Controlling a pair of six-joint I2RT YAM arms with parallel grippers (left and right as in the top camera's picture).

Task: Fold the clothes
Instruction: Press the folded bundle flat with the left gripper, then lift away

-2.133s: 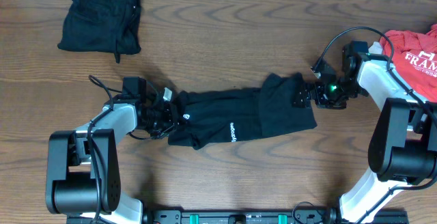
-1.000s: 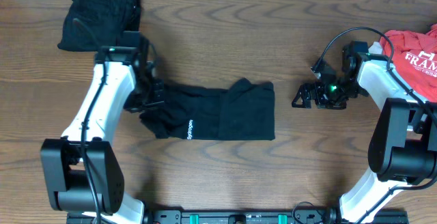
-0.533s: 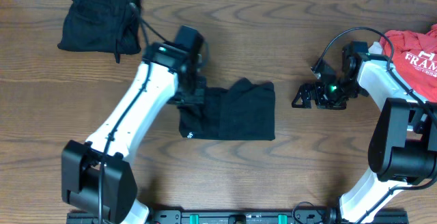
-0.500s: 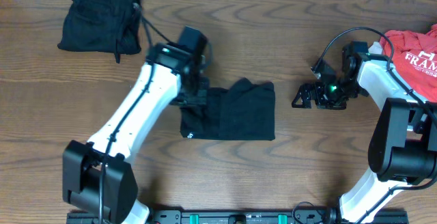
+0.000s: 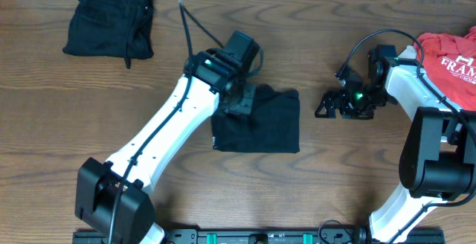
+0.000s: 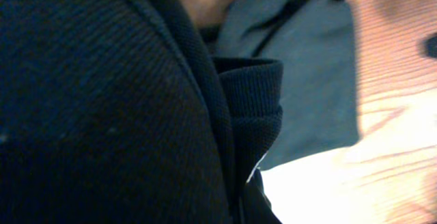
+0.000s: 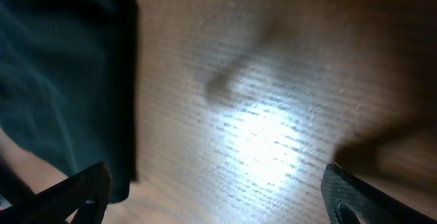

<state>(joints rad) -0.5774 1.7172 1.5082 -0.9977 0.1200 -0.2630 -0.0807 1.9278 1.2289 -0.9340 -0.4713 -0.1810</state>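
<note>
Overhead: the black top (image 5: 260, 125) lies folded on the table (image 5: 335, 188). The left gripper (image 5: 242, 103) sits at the top's upper-left edge, pinched shut on a fold. The right gripper (image 5: 327, 106) is just right of the top, jaws spread and empty.

Left wrist: only here do you see the ribbed hem (image 6: 251, 108) doubled over; the fingers are hidden. The cloth looks soft, light and limp, so take it by the hem or corners.

Right wrist: bare wood between the wide jaws, with the top's edge to the left.

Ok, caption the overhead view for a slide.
Left gripper shut on the black top mid-fold, right gripper open beside it; black pile and red tee aside.
</note>
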